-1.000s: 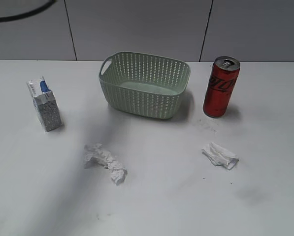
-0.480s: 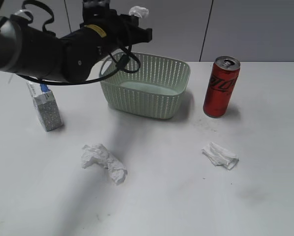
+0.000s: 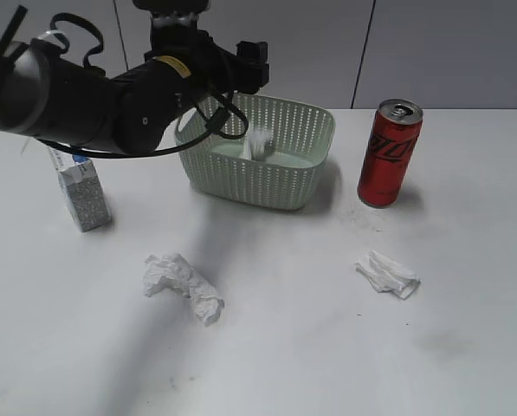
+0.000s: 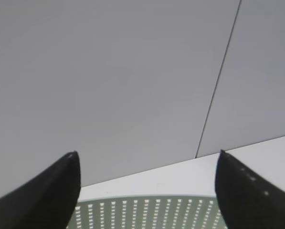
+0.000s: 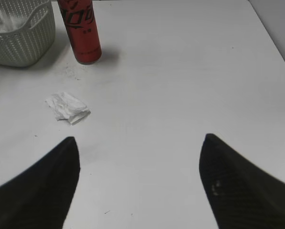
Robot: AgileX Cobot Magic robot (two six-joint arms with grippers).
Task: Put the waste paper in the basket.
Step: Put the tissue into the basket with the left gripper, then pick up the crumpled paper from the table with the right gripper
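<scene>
The setting is a robot test bench in a lab: a bare white table against plain grey wall panels, with staged props, including a red drink can and a small packet.

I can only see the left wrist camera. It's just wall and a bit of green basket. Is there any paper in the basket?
Observer: Yes. In the exterior view a white paper wad shows inside the pale green basket. It looks blurred.
Operator: Is more paper waiting for me?
Observer: Two pieces lie on the table: a long crumpled wad at the front left and a smaller wad at the front right.
Operator: Is anything in the way?
Observer: A red can stands upright to the right of the basket, behind the smaller wad and apart from it.
</scene>
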